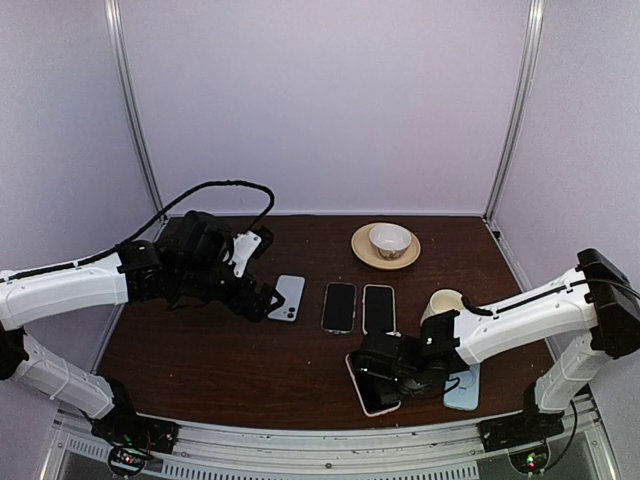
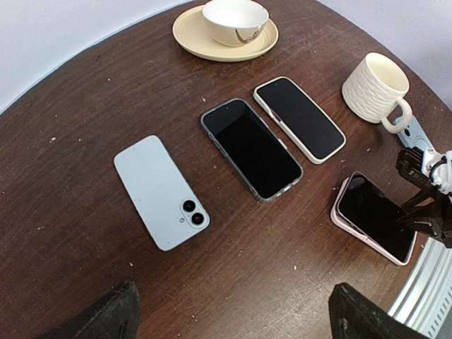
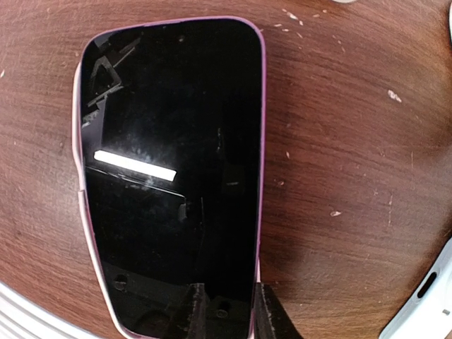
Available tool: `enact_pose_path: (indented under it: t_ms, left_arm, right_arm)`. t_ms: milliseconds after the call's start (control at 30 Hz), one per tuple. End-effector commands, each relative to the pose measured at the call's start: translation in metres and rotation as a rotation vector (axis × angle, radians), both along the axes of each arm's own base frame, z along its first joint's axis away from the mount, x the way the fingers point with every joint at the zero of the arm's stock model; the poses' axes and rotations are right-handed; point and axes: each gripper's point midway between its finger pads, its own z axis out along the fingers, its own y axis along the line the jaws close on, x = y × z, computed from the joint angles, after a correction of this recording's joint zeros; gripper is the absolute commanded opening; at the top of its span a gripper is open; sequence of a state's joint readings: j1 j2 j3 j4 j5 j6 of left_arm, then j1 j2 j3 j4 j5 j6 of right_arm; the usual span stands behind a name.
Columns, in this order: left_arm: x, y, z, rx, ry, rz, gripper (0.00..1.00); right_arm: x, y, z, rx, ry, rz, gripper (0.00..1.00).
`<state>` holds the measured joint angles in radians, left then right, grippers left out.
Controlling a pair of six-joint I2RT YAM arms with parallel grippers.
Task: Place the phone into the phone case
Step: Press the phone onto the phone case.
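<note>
A phone [image 3: 169,176] is seen screen-up, only partly in a pink case [image 2: 339,217] by the table's [image 1: 250,370] near edge. At left, the left gripper [image 1: 265,300] is spread wide, empty, near a blue phone [image 1: 289,298] laid face down. A black phone [image 1: 339,306] and a white-cased phone [image 1: 379,308] are laid side by side at centre. At right, the right gripper's [image 3: 227,314] fingers are seen nearly together over the partly cased phone's end; a grip cannot be told

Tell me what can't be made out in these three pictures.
Top view: the right end effector covers part of the pink-edged phone; contact unclear.
Top view: the right arm hides part of the light blue item; phone or case, cannot tell.
Right wrist view: the bottom edge cuts off the fingers, so their grip is unclear.
Left wrist view: bottom edge crops the left end effector.
</note>
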<state>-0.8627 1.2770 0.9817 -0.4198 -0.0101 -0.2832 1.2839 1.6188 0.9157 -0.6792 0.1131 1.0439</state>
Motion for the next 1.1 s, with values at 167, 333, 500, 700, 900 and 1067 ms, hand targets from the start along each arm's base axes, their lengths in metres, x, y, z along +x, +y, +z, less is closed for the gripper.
enact_pose_path:
  t_ms: [167,333,500,700,900,1067]
  left_arm:
    - [0.005,-0.002,0.012,-0.028,-0.032,-0.007,0.97]
    - [0.007,-0.002,0.012,-0.030,-0.032,-0.003,0.98]
    - [0.007,-0.001,0.013,-0.031,-0.034,-0.001,0.98]
    - [0.003,-0.003,0.016,-0.049,-0.027,-0.022,0.98]
    - [0.002,-0.004,0.017,-0.052,-0.026,-0.025,0.98]
    - [0.002,-0.003,0.018,-0.054,-0.025,-0.027,0.97]
  right_arm:
    - [-0.041,-0.014,-0.041,-0.067,0.175,0.051,0.08]
    - [-0.024,-0.026,-0.012,-0.184,0.090,0.079,0.19]
    - [-0.004,-0.018,0.034,-0.195,-0.016,0.092,0.52]
    - [0.001,0.016,0.043,-0.033,-0.024,0.095,0.99]
    - [0.006,0.037,0.027,0.079,0.000,0.055,0.99]
    - [0.007,0.030,0.008,0.068,0.024,0.013,0.99]
